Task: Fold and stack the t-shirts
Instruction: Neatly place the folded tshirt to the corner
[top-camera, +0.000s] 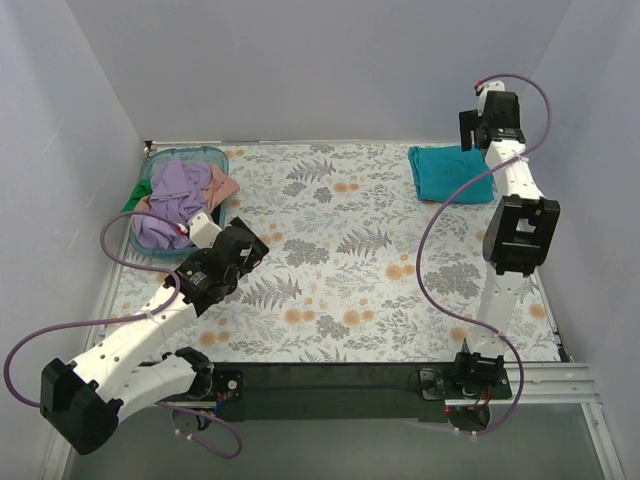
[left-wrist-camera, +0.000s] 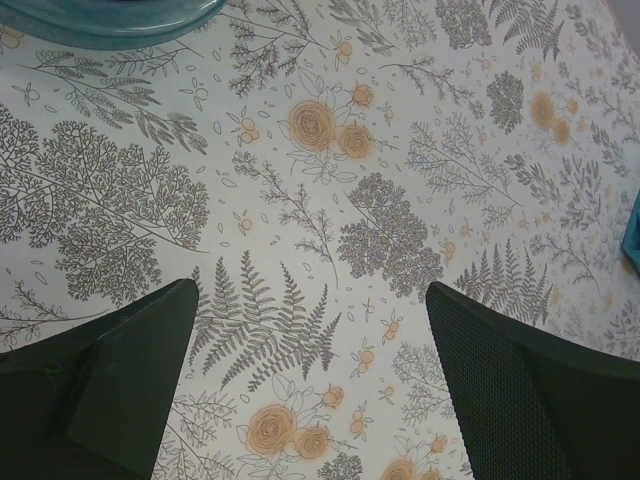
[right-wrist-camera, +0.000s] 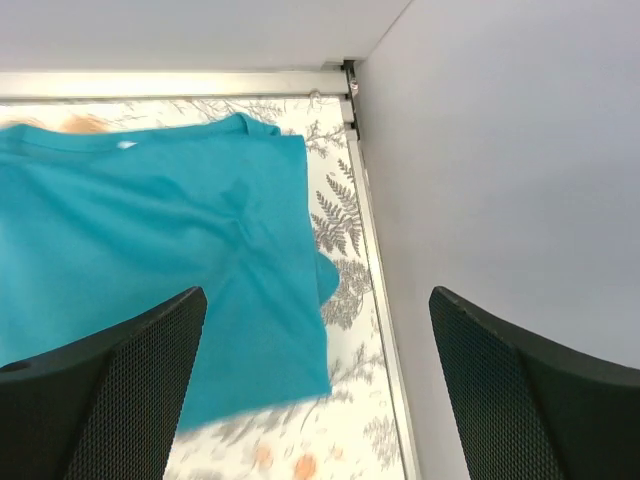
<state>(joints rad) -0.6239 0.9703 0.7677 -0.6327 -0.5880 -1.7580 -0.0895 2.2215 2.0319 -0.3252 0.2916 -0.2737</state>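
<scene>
A folded teal-blue t-shirt (top-camera: 450, 173) lies flat at the table's far right; it also fills the left of the right wrist view (right-wrist-camera: 150, 270). Lavender (top-camera: 172, 195), salmon-pink (top-camera: 222, 187) and green (top-camera: 131, 204) t-shirts lie crumpled in a teal plastic basket (top-camera: 212, 155) at the far left. My right gripper (top-camera: 478, 128) hovers open and empty above the teal shirt's far right corner (right-wrist-camera: 315, 375). My left gripper (top-camera: 243, 248) is open and empty over bare floral tablecloth (left-wrist-camera: 310, 370), just right of the basket.
The basket's rim shows at the top left of the left wrist view (left-wrist-camera: 110, 20). White walls enclose the table on the left, back and right (right-wrist-camera: 500, 150). A metal strip (right-wrist-camera: 375, 290) edges the right side. A purple cable (top-camera: 440, 215) hangs from the right arm.
</scene>
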